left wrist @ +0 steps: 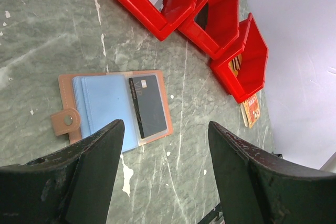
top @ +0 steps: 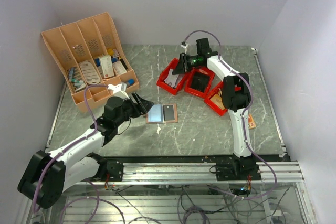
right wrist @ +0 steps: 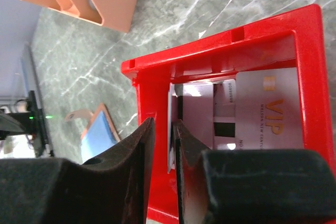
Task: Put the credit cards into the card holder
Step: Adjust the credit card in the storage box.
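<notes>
- Top external view: the card holder (top: pixel 161 113) lies opened flat near the middle of the grey marble table (top: pixel 210 129). The left gripper (top: pixel 143 103) sits just to its left, jaws spread and empty. The right gripper (top: pixel 180 68) reaches into the leftmost of three red bins (top: pixel 167 83), which stand right of centre. An orange slotted rack (top: pixel 86 56) fills the upper left.
- Left wrist view: the left gripper (left wrist: pixel 166 129) is wide open, with nothing between its fingers (left wrist: pixel 100 171). The card holder (left wrist: pixel 100 100) lies left of centre, blue inside showing, with a black card (left wrist: pixel 149 106) tucked in its right half. Its snap tab (left wrist: pixel 65 120) sticks out at the left. The red bins (left wrist: pixel 239 72) run along the top right.
- Right wrist view: the right gripper (right wrist: pixel 164 124) has only a narrow gap between its jaws, low inside a red bin (right wrist: pixel 310 77). A thin card edge (right wrist: pixel 170 103) stands in line with that gap; I cannot tell whether it is pinched. A silver VIP card (right wrist: pixel 262 114) lies in the bin. The card holder (right wrist: pixel 97 135) shows at the lower left.
</notes>
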Tool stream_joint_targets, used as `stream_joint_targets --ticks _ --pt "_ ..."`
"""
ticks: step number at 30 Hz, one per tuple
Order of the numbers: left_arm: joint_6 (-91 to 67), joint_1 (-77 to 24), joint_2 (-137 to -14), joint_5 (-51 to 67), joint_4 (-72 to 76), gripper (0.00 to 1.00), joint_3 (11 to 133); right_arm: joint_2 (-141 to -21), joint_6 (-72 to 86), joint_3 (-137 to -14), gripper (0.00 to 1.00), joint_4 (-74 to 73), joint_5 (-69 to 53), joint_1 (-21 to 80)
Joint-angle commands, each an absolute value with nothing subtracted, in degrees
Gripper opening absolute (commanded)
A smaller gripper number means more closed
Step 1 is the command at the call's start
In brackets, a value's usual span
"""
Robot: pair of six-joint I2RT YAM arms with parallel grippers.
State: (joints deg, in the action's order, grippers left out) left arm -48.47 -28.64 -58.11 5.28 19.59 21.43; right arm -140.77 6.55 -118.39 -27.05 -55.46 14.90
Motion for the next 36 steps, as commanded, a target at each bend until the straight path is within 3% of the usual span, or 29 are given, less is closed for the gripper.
stream_joint_targets --ticks 1,8,16,22,33,36 --pt "-48.43 -28.30 -57.29 3.96 19.74 0.76 20.65 -142.15 0.06 -121.48 0.21 -33.59 -50.43 16.37" --pt "-48.17 -28.30 -56.97 3.84 19.14 0.76 20.85 -143.68 -5.34 -122.61 0.20 -38.64 -44.04 19.39" --pt "-48.41 -28.26 -56.71 3.75 19.57 0.76 20.21 -144.84 -6.49 -123.79 0.20 -40.54 -47.20 20.77" --pt "-48.01 -28.30 -56.05 3.56 18.44 0.76 20.61 -144.01 -3.57 -122.58 0.00 -36.62 -48.74 19.94" --pt "-48.12 -28.30 -55.03 3.23 17.47 0.76 20.65 -140.44 4.08 -120.72 0.00 -29.64 -58.93 14.26" --pt "-48.16 -28.30 -55.38 3.35 17.78 0.76 20.74 -140.14 5.05 -119.15 0.09 -28.94 -60.80 13.32"
